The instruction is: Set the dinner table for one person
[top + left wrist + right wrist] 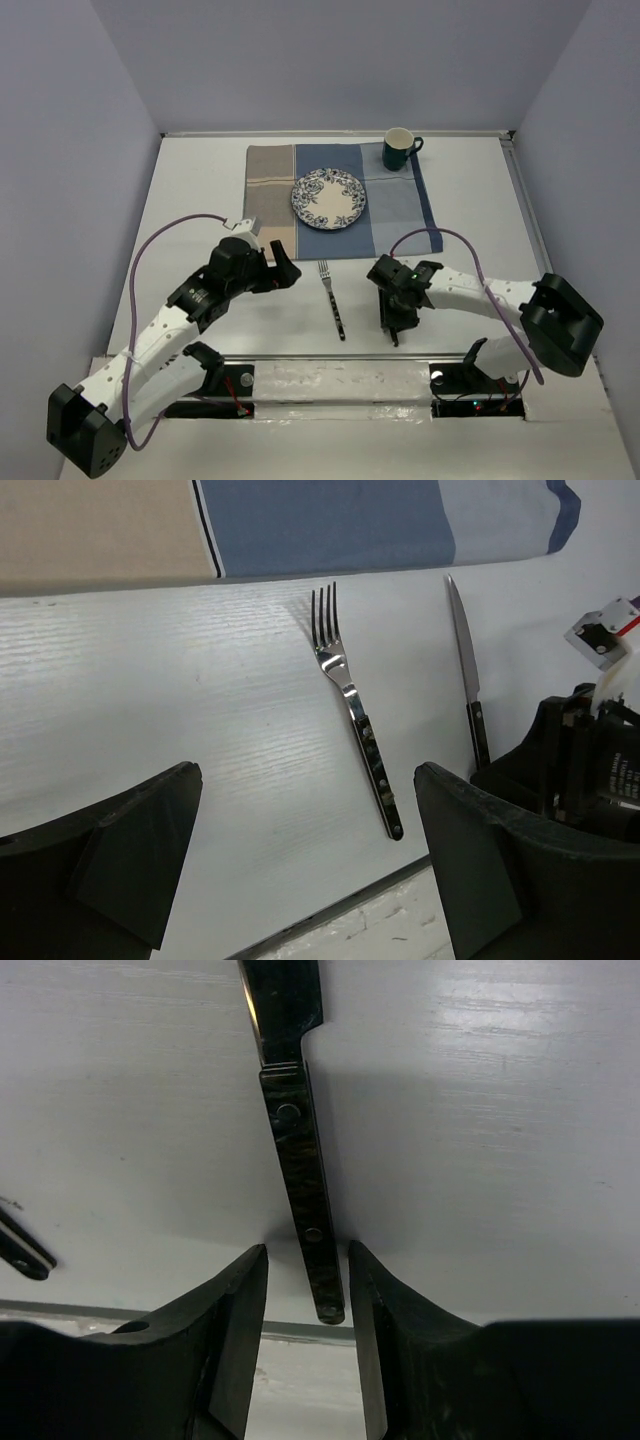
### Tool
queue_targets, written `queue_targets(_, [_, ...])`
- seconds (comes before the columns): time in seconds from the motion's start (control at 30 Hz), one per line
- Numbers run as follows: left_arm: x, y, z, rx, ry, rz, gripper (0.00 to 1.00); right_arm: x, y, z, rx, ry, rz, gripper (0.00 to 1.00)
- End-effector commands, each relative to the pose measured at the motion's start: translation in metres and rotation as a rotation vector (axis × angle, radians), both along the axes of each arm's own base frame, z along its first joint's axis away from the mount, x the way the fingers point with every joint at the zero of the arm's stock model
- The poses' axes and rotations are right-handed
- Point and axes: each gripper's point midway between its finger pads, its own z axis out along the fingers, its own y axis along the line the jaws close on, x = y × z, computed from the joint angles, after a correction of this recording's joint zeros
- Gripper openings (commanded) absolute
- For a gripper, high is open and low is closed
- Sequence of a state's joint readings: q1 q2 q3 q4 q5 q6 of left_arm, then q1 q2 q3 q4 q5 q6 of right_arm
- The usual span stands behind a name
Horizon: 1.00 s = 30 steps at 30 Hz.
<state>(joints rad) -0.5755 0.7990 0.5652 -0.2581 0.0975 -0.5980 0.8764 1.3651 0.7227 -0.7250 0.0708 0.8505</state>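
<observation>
Dinner table [200, 200], knife [300, 1160] at near edge

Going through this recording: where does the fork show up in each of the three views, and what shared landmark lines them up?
Top external: the fork lies mid-frame on the bare dinner table, just below the striped mat, tines toward the plate.
Left wrist: fork at centre, tines up, handle slanting down-right.
Right wrist: only its handle end, at the left edge.
Shared landmark: the table's near edge, which the handle points toward.
</observation>
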Motion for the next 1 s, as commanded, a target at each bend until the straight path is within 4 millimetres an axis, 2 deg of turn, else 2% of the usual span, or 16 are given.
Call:
queue_targets(0.0, [-0.002, -0.004, 0.013, -0.063, -0.031, 0.004, 0.99, 0.01, 0.001, -0.009, -0.022, -0.047, -0.033, 0.43])
queue_targets(0.07, [-0.002, -0.005, 0.012, -0.064, -0.03, 0.003, 0.98, 0.01, 0.004, -0.013, -0.029, -0.044, -0.021, 0.28])
queue_targets(0.13, [-0.002, -0.005, 0.013, -0.063, -0.029, 0.0, 0.98, 0.01, 0.006, -0.009, -0.039, -0.047, -0.007, 0.0])
queue_targets(0.23, [-0.001, -0.005, 0.014, -0.064, -0.032, 0.002, 0.98, 0.013, 0.014, 0.025, -0.03, -0.081, 0.014, 0.0])
queue_targets(0.3, [-0.001, -0.005, 0.012, -0.06, -0.027, 0.006, 0.98, 0.023, 0.022, 0.066, 0.017, -0.144, 0.027, 0.0])
queue_targets(0.37, [-0.001, -0.006, 0.007, -0.055, -0.014, 0.007, 0.98, 0.034, 0.022, 0.087, 0.02, -0.208, 0.04, 0.0])
queue_targets(0.47, [0.0, -0.006, 0.006, -0.054, -0.005, 0.01, 0.98, 0.078, 0.013, 0.105, -0.026, -0.282, 0.033, 0.0])
queue_targets(0.53, [0.001, -0.007, 0.007, -0.056, -0.005, 0.013, 0.98, 0.128, 0.008, 0.111, -0.033, -0.347, 0.072, 0.0])
queue_targets(0.6, [0.002, -0.007, 0.004, -0.05, 0.006, 0.02, 0.98, 0.177, 0.01, 0.143, -0.018, -0.449, 0.106, 0.0])
queue_targets(0.67, [0.002, -0.008, -0.001, -0.045, 0.027, 0.025, 0.98, 0.219, 0.005, 0.141, -0.029, -0.449, 0.11, 0.0])
queue_targets(0.7, [0.003, -0.008, -0.002, -0.042, 0.031, 0.032, 0.98, 0.242, 0.01, 0.16, -0.022, -0.504, 0.149, 0.0])
queue_targets(0.77, [0.002, -0.01, -0.003, -0.045, 0.039, 0.036, 0.98, 0.265, 0.011, 0.156, -0.033, -0.502, 0.178, 0.0])
queue_targets(0.8, [0.003, -0.01, -0.004, -0.042, 0.043, 0.042, 0.98, 0.277, 0.008, 0.139, -0.048, -0.467, 0.203, 0.0])
queue_targets(0.83, [0.004, -0.01, -0.005, -0.039, 0.044, 0.049, 0.98, 0.291, 0.011, 0.145, -0.032, -0.494, 0.207, 0.0])
queue_targets(0.87, [0.004, -0.011, -0.006, -0.043, 0.051, 0.055, 0.98, 0.3, 0.007, 0.132, -0.02, -0.467, 0.21, 0.0])
queue_targets(0.97, [0.003, -0.014, -0.011, -0.039, 0.073, 0.053, 0.98, 0.32, 0.006, 0.129, 0.015, -0.467, 0.22, 0.0])
